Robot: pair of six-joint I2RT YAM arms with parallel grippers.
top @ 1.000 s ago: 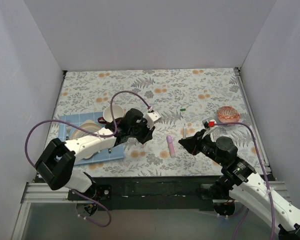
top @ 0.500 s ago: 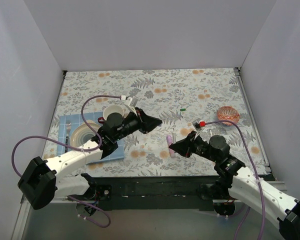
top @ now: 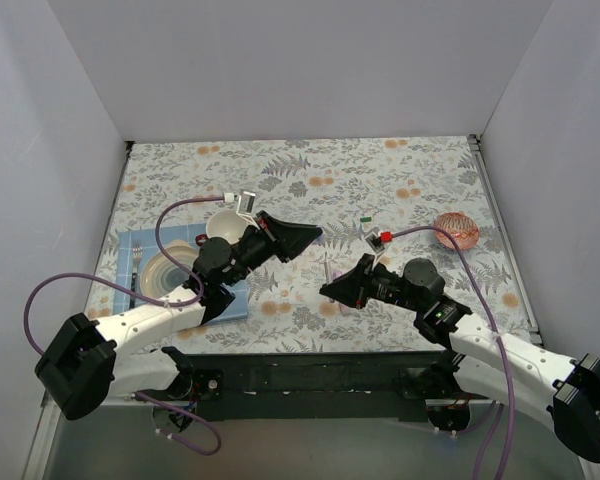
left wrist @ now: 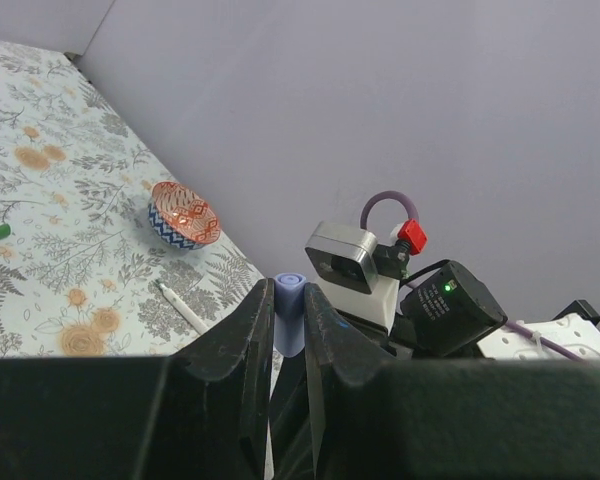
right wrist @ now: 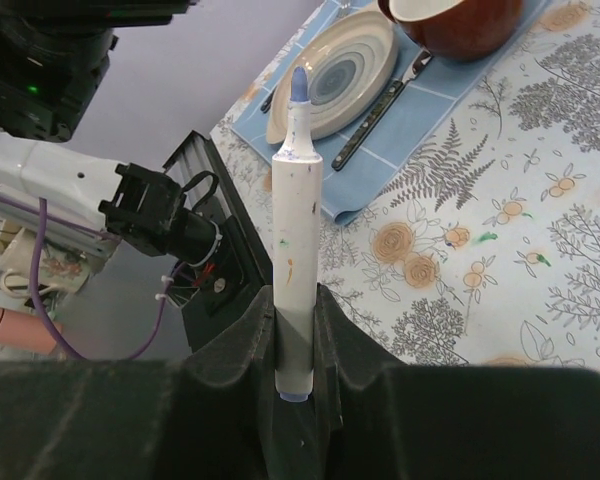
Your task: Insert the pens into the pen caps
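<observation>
My left gripper (left wrist: 289, 300) is shut on a short purple pen cap (left wrist: 289, 312), whose open end pokes out past the fingertips. My right gripper (right wrist: 296, 300) is shut on a white pen (right wrist: 298, 215) with a blue-purple tip, which stands straight out from the jaws. In the top view the left gripper (top: 313, 233) and right gripper (top: 326, 290) hang above the middle of the table, tips close together and pointing toward each other. A green cap (top: 365, 217) lies farther back.
A red patterned bowl (top: 457, 230) sits at the right. At the left, a blue placemat (top: 140, 245) carries a striped plate (right wrist: 335, 70), a brown cup (right wrist: 460, 20) and cutlery (right wrist: 378, 112). White walls enclose the floral table.
The right gripper has moved left with its pen. The left gripper has swung round to point right with its cap. The two tips are now about as far apart as before.
</observation>
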